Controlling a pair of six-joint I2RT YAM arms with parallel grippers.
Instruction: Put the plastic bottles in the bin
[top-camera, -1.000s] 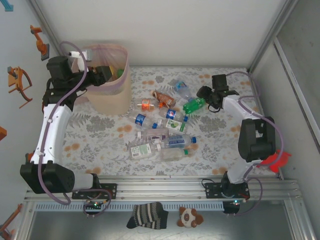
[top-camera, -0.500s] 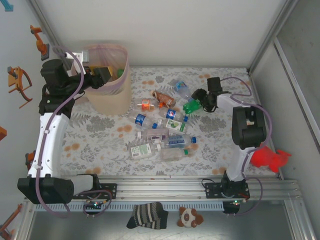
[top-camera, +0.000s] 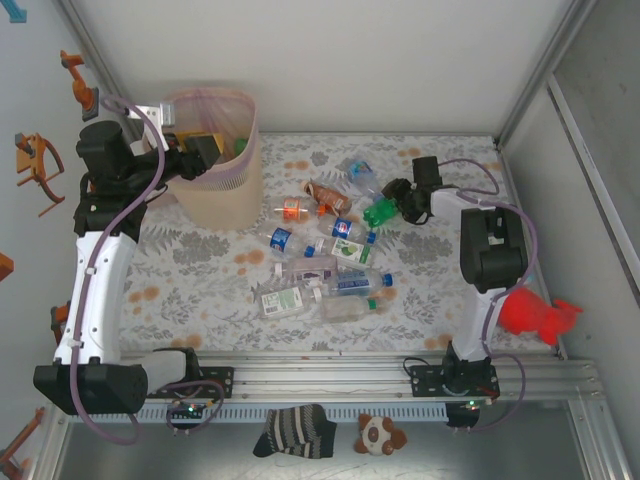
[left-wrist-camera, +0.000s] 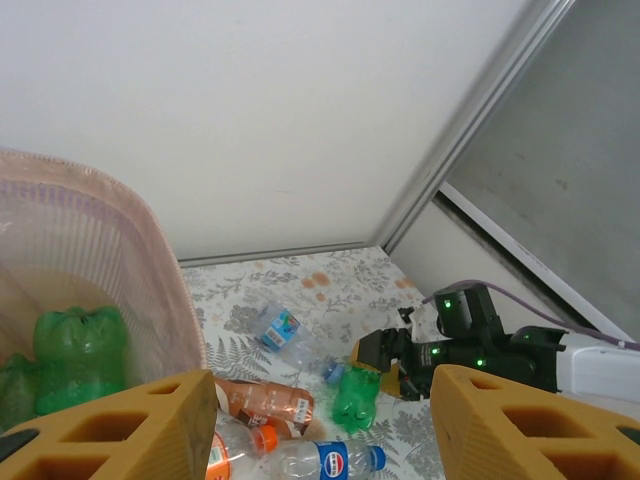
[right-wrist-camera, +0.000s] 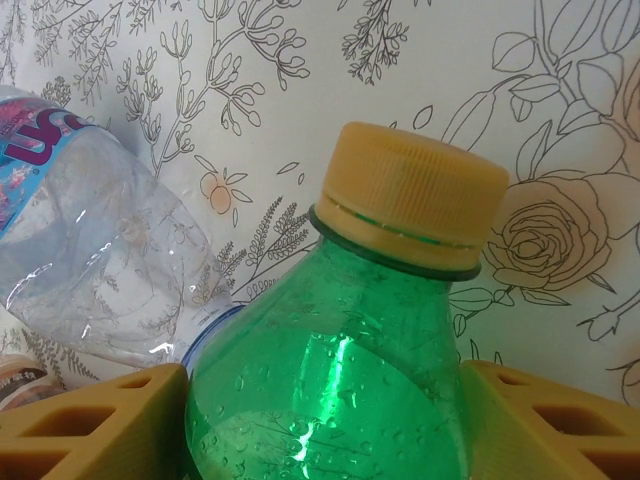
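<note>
Some ten crushed clear plastic bottles (top-camera: 320, 275) lie at the middle of the table (top-camera: 450, 262), nearest you. Beyond them, toward the far right edge, your right gripper (right-wrist-camera: 325, 385) clasps the green plastic bottle with the yellow cap (right-wrist-camera: 330, 330) at its shoulder. That rounded, droplet-beaded taper could squirt from the pads or shove the clear neighbour (right-wrist-camera: 110, 250) just beside it. At the far left corner, the left gripper (left-wrist-camera: 320, 400) hangs released over the tall beige pink-lined bin (top-camera: 215, 195), with green bottles (left-wrist-camera: 78, 350) inside.

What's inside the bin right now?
Green bottles lie inside the bin, against its pink liner. Deeper contents are hidden: the left gripper covers part of the mouth from above.
</note>
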